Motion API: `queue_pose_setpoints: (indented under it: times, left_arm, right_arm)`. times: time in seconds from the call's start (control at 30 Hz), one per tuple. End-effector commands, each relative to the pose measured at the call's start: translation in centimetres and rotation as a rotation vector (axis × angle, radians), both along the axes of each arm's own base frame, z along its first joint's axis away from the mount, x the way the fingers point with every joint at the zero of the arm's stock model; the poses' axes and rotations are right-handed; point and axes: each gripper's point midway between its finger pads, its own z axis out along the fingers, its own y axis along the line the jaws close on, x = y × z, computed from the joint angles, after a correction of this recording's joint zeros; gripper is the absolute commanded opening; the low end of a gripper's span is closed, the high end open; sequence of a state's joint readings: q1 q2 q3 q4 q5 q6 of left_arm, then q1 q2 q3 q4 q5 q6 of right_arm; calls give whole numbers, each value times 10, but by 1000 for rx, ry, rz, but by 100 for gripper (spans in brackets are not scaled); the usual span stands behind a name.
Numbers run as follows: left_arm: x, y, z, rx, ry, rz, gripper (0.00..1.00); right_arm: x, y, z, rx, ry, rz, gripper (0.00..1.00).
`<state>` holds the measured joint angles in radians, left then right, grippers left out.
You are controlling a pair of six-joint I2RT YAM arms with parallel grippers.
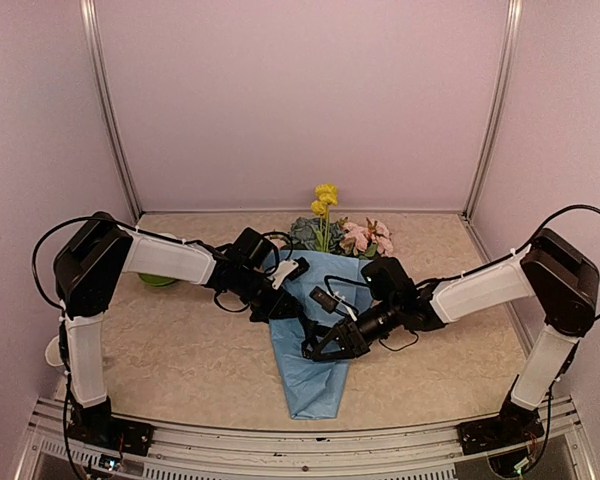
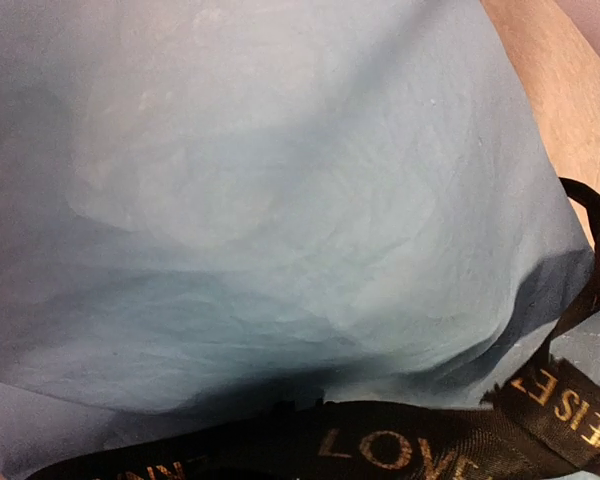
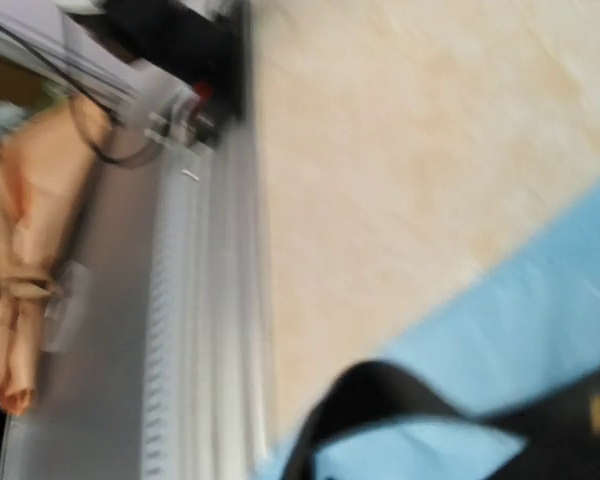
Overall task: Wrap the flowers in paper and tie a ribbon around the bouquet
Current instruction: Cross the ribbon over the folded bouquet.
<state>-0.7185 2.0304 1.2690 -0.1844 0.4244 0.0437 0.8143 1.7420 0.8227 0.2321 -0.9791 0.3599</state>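
The thin, creased light-blue paper cone lies on the mottled beige counter beneath the left end effector, its opening not possible to tell, and the right end effector, slightly open, and only the wrist views show clearly the narrow black lettered fabric ribbon crossing it.

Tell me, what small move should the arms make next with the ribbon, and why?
Probably bring the right gripper in by the left gripper, to the crossing of the ribbon. It lies across the paper with a slack loop standing off its edge, the flowers are already wrapped, and the left gripper and right gripper both sit at the paper's middle.
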Motion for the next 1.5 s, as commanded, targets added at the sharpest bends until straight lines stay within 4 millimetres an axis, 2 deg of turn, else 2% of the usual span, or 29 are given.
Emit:
queue_pose_setpoints:
  times: [0.0, 0.1, 0.2, 0.33, 0.43, 0.5, 0.6, 0.83, 0.97, 1.13, 1.2, 1.37, 1.47]
  left_arm:
    - [9, -7, 8, -39, -16, 3, 8]
    - [8, -6, 8, -40, -18, 4, 6]
    - [8, -6, 9, -41, -21, 4, 6]
    - [7, -6, 10, -45, -28, 1, 5]
    - [6, -7, 13, -58, -34, 0, 2]
    - [6, -7, 15, -63, -35, 2, 0]
    - [8, -9, 19, -74, -44, 4, 0]
    - [11, -14, 23, -87, -47, -5, 0]
    - [8, -15, 23, -84, -45, -10, 0]
    - [8, -15, 21, -77, -47, -12, 0]
    - [8, -15, 20, -76, -43, -11, 0]
    - [7, -17, 21, -82, -43, -13, 0]
    - [7, -19, 22, -84, -45, -17, 0]
  right_arm:
    - [17, -12, -41, -205, -84, -101, 22]
    - [29, -18, -45, -274, -131, -149, 35]
    - [33, -18, -34, -271, -169, -146, 44]
    - [43, -21, -8, -221, -194, -175, 45]
    - [65, -26, 4, -199, -185, -264, 39]
    - [82, -31, -4, -261, -225, -335, 37]
    - [98, -36, -14, -325, -270, -388, 41]
    - [112, -9, -16, -266, -181, -333, 58]
    - [116, -3, -22, -260, -148, -341, 61]
    - [112, -6, -31, -276, -131, -343, 58]
    - [110, -7, -33, -274, -119, -340, 53]
    - [106, -3, -37, -263, -93, -327, 30]
    - [107, 1, -35, -252, -93, -322, 25]
